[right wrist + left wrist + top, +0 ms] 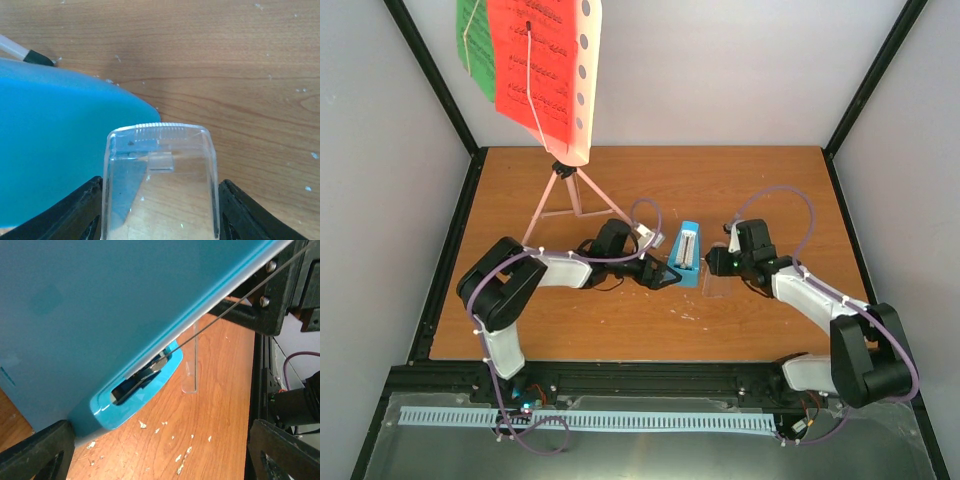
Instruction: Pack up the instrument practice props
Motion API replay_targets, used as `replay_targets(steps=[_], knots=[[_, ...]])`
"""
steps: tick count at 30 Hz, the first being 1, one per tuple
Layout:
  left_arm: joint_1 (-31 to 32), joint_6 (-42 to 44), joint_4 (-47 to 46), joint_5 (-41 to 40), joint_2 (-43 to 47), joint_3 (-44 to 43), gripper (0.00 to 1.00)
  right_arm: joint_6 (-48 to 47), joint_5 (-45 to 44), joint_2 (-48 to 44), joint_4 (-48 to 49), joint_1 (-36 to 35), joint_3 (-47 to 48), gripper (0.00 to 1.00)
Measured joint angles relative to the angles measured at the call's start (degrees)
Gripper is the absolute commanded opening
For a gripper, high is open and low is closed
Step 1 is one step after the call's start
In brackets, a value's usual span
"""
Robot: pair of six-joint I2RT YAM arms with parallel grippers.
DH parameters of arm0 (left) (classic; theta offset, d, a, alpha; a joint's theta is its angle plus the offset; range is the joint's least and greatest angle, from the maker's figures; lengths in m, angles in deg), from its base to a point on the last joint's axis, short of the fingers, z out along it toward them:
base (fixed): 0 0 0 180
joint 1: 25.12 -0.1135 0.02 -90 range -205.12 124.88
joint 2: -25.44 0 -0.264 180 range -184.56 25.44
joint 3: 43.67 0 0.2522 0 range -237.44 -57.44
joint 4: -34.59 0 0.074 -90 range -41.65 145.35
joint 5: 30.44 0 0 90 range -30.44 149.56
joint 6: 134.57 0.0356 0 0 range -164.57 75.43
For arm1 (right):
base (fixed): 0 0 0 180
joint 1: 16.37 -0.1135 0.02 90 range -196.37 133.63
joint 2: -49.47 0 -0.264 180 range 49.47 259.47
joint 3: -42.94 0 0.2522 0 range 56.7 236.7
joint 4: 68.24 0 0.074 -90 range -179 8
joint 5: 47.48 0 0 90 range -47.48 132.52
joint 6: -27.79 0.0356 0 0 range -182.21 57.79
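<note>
Blue metronome [689, 252] stands upright mid-table [620, 330], between the two arms. Left end effector [668, 273] is just beside its left face, jaws spread wide, gripping nothing. The left wrist view shows the blue body right against one finger, with bare wood between the fingers. Right end effector [722, 263] is clamped on the clear cover [160, 185], one finger on each side wall, and the cover sits low by the metronome's right side. Pink music stand [572, 195] is at back left, well apart, with red pages [535, 60] and green pages [475, 40] on its desk.

Handling, as judged: the metronome looks like light, hard, glossy plastic with tapered faces, so it is likely to slip upward. Grip it low near the base. The cover looks thin and brittle, so squeeze gently on the side walls. The stand looks top-heavy on thin legs, so take it by the stem.
</note>
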Motion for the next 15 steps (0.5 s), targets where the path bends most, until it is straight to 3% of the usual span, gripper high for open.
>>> replay_targets(steps=[15], knots=[[2.86,-0.87,-2.34,6.03,-0.79,0.09,0.96,-0.35,0.46,-0.48,2.01,0.11,0.15,0.56]])
